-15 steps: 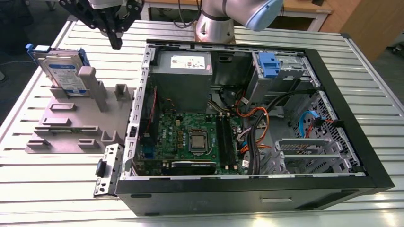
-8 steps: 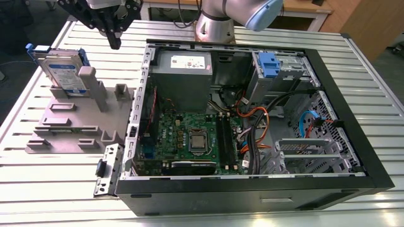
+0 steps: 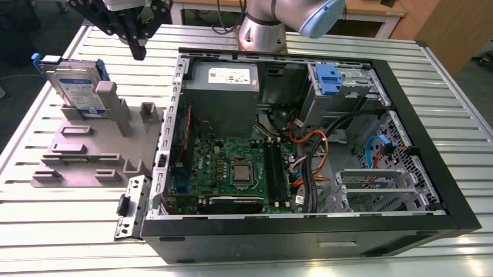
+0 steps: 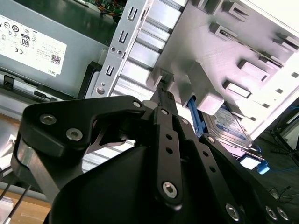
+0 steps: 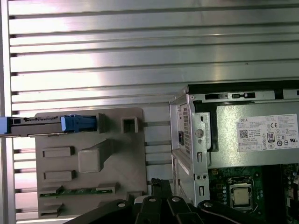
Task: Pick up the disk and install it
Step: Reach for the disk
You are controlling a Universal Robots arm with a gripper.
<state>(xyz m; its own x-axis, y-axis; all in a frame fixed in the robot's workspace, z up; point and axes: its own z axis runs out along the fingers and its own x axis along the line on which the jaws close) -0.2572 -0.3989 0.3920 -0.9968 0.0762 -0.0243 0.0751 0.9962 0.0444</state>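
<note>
The disk is a silver drive with a white-and-blue label in a blue bracket. It stands on edge in a slot at the far end of the grey holder plate, at the exterior view's left. The second wrist view shows the disk's labelled face, and the first wrist view shows the disk edge-on. My gripper hangs above the table between the disk and the computer case, apart from both. Its fingers are shut on nothing, as my gripper also appears in the second wrist view.
An open computer case lies on the slatted metal table, with the motherboard, cables and a grey power supply inside. A drive bay with a blue latch sits at the case's far right corner. The arm's base stands behind the case.
</note>
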